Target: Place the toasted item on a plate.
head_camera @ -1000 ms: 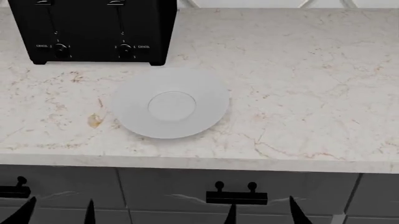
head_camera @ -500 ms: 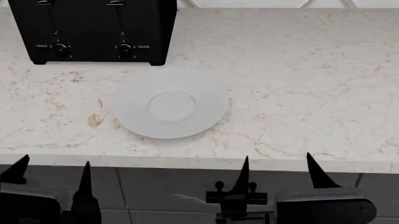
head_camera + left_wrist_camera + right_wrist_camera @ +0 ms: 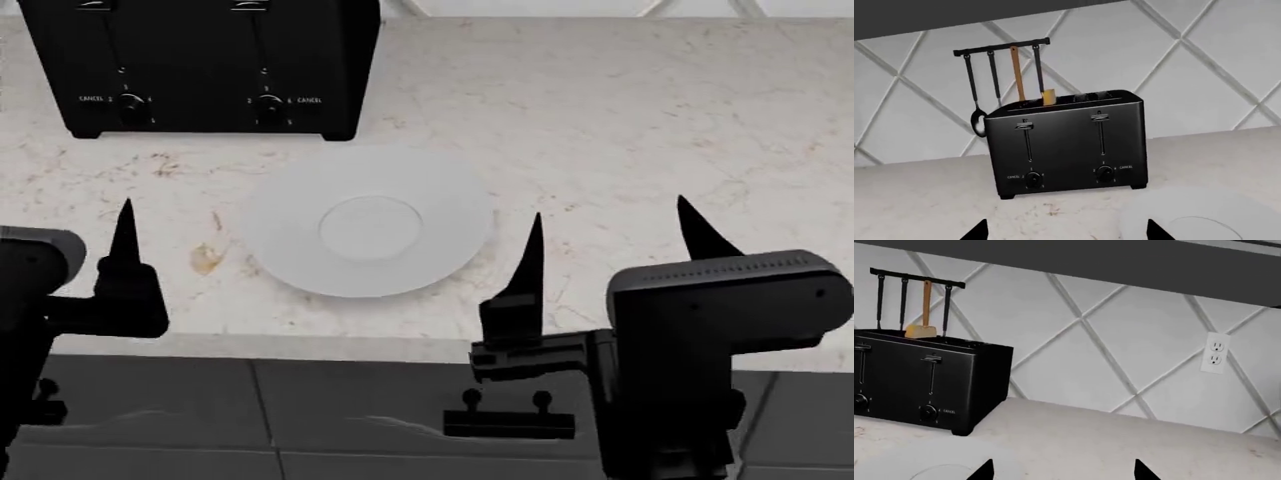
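Both grippers risen since earlier: right gripper (image 3: 607, 245) wide, left gripper (image 3: 60, 240) probably wide, half cropped; toast (image 3: 920, 331) mostly hidden.

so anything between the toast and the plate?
Nothing visible. The toast sticks up from a slot of the toaster; the plate sits bare on the counter right in front of it.

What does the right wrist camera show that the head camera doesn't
Only the right wrist view shows the bread slice poking up from the toaster's slot, the utensil rack and a wall outlet. Only the head view shows the whole plate, both open grippers, left and right, and the cabinet fronts. Both show the black toaster, the stone counter and at least part of the plate.
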Controlling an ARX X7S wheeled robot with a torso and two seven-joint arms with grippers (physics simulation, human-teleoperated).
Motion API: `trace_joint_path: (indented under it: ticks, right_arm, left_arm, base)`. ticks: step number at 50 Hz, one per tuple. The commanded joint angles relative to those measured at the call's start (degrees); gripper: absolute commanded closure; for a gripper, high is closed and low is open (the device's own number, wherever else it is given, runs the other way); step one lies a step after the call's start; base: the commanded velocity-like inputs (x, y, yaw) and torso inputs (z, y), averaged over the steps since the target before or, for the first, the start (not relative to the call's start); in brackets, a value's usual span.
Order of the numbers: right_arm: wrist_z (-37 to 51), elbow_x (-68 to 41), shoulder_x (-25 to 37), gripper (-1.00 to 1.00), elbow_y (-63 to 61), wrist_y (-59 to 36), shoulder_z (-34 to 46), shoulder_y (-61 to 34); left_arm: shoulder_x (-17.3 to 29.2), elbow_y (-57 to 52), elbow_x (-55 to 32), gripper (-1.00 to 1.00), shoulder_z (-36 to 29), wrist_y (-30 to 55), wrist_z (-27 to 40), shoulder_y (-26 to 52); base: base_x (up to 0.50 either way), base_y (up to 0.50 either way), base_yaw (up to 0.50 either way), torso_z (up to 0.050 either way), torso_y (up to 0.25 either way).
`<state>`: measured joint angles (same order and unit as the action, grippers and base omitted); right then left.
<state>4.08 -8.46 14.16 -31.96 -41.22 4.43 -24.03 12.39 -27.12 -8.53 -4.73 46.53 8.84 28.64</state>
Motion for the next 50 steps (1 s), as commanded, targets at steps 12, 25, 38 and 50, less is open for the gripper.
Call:
trace_joint_path:
  ticks: [12, 25, 38, 50]
  right_arm:
    - [0.28, -1.41, 1.1, -1.0, -4.78, -3.27, -0.66, -2.37]
    - [0.41, -1.9, 1.01, -1.0, -4.37, -3.92, -0.01, -3.76]
    - [-0.02, -2.55, 0.93, -1.0, -3.53, -2.16, 0.34, -3.78]
    - [0.4, -3.08, 1.25, -1.0, -5.03, -1.59, -0.54, -2.09]
  left_arm:
    - [1.34, -7.17, -2.7, -1.0, 1.6, 11.93, 0.2, 8.12]
    - [2.09, -10.42, -3.92, -1.0, 2.1, 15.09, 0.04, 9.14]
    - [3.37, -14.16, -6.08, -1.0, 5.17, 23.68, -0.23, 15.53]
    - [4.65, -13.56, -6.89, -1.0, 5.23, 26.31, -0.86, 20.55]
  base:
    - [0.16, 0.23, 0.0, 0.0, 0.0]
    - [0.13, 0.05, 0.0, 0.0, 0.0]
    - [0.12, 0.02, 0.0, 0.0, 0.0]
    - [0.14, 0.01, 0.0, 0.0, 0.0]
